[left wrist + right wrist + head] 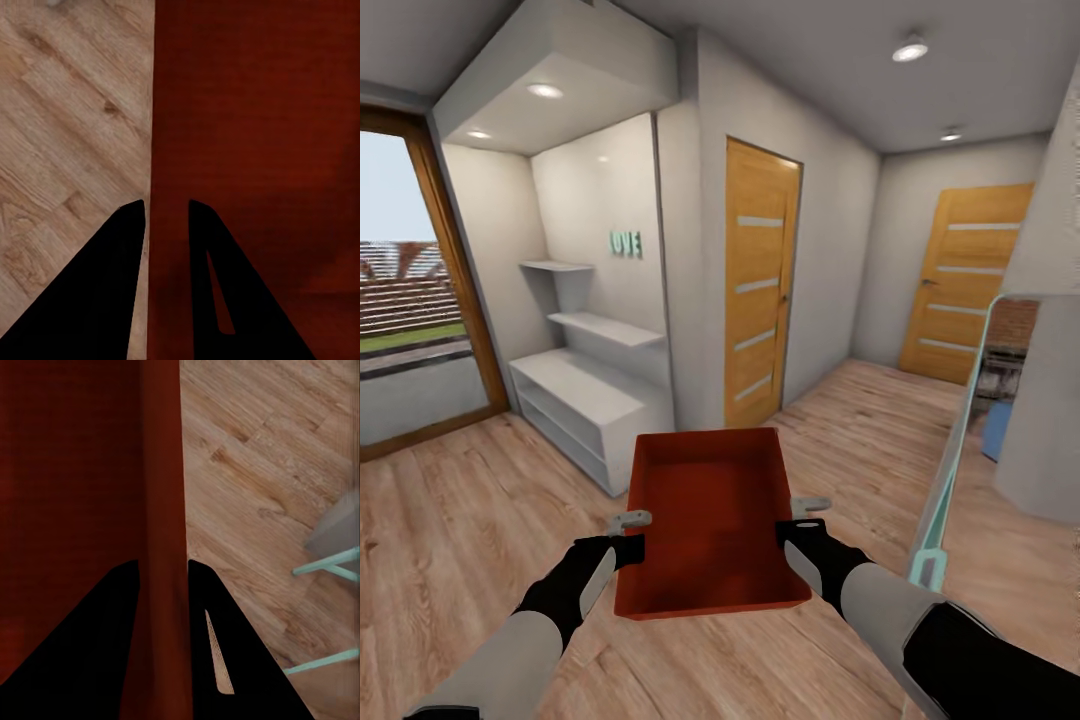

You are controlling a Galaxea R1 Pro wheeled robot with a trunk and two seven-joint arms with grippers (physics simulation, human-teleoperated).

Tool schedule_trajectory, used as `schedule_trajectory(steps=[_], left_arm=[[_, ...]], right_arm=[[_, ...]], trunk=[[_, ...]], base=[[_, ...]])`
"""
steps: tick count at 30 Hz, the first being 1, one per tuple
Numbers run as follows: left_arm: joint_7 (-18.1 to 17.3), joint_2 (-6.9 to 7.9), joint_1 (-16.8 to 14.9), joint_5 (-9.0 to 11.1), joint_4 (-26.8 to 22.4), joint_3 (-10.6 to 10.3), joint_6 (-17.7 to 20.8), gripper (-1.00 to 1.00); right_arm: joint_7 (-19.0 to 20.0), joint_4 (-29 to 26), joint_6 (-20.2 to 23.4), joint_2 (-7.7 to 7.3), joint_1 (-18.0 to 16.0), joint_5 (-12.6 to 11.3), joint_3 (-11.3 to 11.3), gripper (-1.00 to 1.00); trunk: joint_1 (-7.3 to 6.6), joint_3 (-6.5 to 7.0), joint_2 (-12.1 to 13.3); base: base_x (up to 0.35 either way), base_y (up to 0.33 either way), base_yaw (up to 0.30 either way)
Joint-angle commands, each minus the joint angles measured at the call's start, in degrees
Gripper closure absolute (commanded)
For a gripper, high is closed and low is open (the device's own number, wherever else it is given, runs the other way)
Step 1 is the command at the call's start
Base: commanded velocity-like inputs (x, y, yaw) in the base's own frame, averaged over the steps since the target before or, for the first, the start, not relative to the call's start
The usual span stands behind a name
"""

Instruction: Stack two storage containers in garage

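Over a light wood-plank floor (470,520) in a pale hallway, with white shelves (585,395) at 11 o'clock and wooden doors (760,285) at 12 and 2, the left gripper (628,522) and right gripper (807,507) clamp the red bin (710,520) by its side walls

Wood-plank floor (460,520) throughout. White shelf unit (585,395) in the alcove at the floor's far left, two wall shelves (600,325) above it, teal letters (625,243) on the wall. Glass door (405,300) with wooden frame at far left. Two wooden doors: nearer door (760,285), far door (965,280). Ceiling lights (910,48). Teal-edged glass panel (950,470) at right.
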Motion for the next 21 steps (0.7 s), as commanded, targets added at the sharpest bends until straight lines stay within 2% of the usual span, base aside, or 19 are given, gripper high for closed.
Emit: schedule_trajectory(steps=[1, 7, 21], left_arm=[[2.87, 0.09, 0.02, -0.89, -0.01, 0.96, 0.44, 1.00], [2.87, 0.10, 0.02, -0.89, -0.04, 0.96, 0.44, 1.00], [2.87, 0.10, 0.02, -0.89, -0.07, 0.96, 0.44, 1.00]], right_arm=[[-0.29, -0.37, 0.12, -0.03, -0.04, 0.64, 0.00, 1.00], [-0.27, -0.37, 0.12, -0.03, -0.04, 0.64, 0.00, 1.00], [-0.21, -0.37, 0.08, 0.02, -0.04, 0.64, 0.00, 1.00]], trunk=[[0.05, -0.02, -0.04], [0.05, -0.02, -0.04], [0.05, -0.02, -0.04]], base=[[0.326, 0.000, -0.235], [0.326, 0.000, -0.168], [0.326, 0.000, -0.008]])
